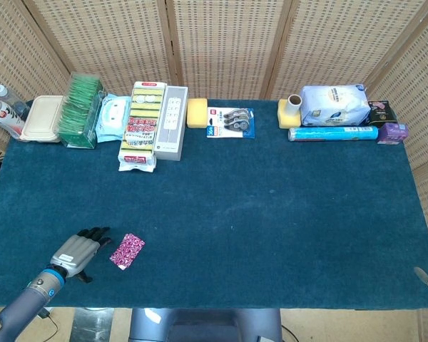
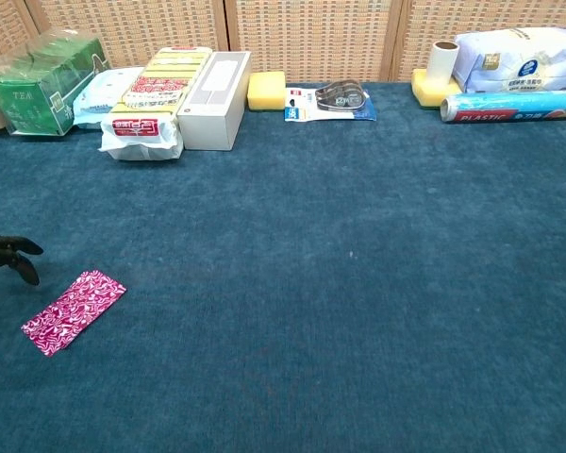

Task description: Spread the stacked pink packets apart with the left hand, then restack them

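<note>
Table (image 1: 271, 214) covered in blue cloth. Left hand (image 1: 77, 249) at near left corner, fingers slightly apart, holding nothing, just left of packets, not touching. Pink packets (image 1: 127, 250) flat on cloth, looking like one stack. Right hand barely visible at right edge; state unclear.

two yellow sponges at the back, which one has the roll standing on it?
The right yellow sponge, beside the white and blue bag: the cardboard roll stands on it. The left yellow sponge, by the tape pack, carries nothing.

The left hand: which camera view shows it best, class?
The head view: the whole left hand shows, lying beside the pink packets without touching them. The chest view catches only dark fingertips at its left edge.
</note>
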